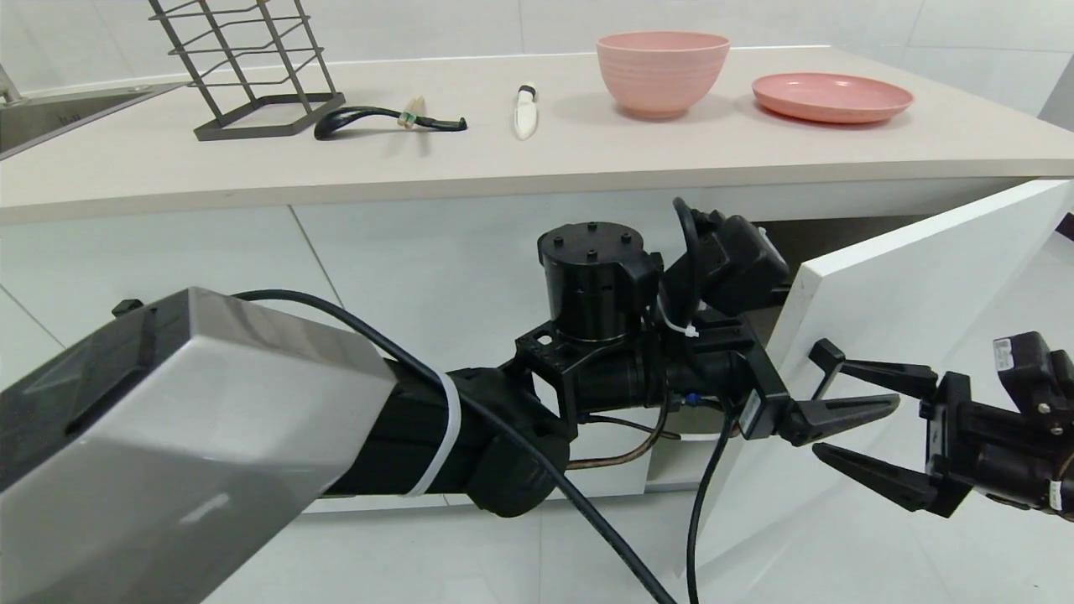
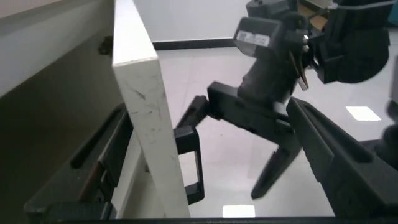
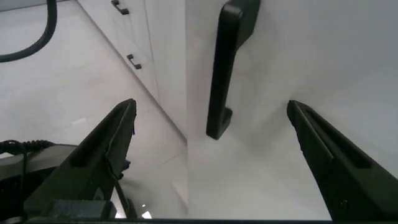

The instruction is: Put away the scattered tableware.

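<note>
On the counter lie a pink bowl (image 1: 662,71), a pink plate (image 1: 831,96), a white knife-like utensil (image 1: 525,111), a black ladle (image 1: 369,119) and a small brush (image 1: 412,111). Below the counter, a white cabinet door (image 1: 906,285) stands swung open. My left gripper (image 1: 847,409) (image 2: 205,107) is open and straddles the door's free edge (image 2: 146,124), one finger inside and one outside. My right gripper (image 1: 831,401) (image 3: 211,106) is open in front of the door's outer face, its fingers on either side of the black handle (image 3: 224,68) (image 2: 194,163) without touching it.
A dark wire rack (image 1: 247,71) stands at the counter's back left, with a steel sink (image 1: 59,113) to its left. Other white cabinet fronts (image 1: 419,277) close off the left below the counter. The pale tiled floor (image 1: 923,554) spreads under both arms.
</note>
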`<state>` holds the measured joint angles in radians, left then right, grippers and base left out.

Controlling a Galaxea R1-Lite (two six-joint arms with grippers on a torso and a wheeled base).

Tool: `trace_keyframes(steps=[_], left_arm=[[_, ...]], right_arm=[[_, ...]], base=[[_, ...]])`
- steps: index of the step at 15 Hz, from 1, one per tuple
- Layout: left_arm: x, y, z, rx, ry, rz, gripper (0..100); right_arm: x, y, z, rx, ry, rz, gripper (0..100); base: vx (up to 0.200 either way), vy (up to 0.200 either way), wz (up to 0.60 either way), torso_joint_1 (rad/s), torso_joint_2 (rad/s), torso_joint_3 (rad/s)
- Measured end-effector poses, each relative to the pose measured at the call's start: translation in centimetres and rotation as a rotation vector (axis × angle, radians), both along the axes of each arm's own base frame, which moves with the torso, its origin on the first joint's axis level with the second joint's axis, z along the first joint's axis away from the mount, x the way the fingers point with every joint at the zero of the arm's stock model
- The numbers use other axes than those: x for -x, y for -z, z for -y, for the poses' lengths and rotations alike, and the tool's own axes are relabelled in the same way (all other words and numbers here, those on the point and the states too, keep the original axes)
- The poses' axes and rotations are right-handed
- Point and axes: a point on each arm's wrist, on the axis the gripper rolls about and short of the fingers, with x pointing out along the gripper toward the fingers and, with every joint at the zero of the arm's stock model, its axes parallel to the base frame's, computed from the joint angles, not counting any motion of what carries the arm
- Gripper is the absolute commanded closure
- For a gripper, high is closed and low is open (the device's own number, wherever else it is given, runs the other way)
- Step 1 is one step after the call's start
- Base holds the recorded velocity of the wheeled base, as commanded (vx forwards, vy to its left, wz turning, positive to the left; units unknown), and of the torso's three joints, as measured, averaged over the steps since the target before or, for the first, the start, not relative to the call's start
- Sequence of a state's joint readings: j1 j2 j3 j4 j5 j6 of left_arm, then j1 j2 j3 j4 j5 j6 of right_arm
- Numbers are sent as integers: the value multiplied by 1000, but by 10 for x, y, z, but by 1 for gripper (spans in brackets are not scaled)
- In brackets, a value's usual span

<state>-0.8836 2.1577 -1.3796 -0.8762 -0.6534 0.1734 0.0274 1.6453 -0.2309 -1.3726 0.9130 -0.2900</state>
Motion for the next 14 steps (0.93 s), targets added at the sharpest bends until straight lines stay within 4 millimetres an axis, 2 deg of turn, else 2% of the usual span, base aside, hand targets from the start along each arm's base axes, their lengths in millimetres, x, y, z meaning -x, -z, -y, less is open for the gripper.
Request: trace_keyframes(steps=[5, 10, 12, 14], left_arm=[[4, -2, 4, 8, 2, -13, 0], [2, 1, 7, 33, -52, -43, 0], [2, 5, 9, 28, -57, -48, 0], [3, 11, 13, 17, -67, -58, 0]], right_arm=[[60, -22, 9, 0, 51, 129, 0], [125, -44, 9, -1, 69, 369, 0], [143, -50, 9, -7, 106, 451, 0], [157, -50, 12, -21, 221, 479, 0]], base=[[0, 0, 0, 0, 0, 0], [0, 0, 0, 0, 0, 0], [0, 0, 0, 0, 0, 0], [0, 0, 0, 0, 0, 0]])
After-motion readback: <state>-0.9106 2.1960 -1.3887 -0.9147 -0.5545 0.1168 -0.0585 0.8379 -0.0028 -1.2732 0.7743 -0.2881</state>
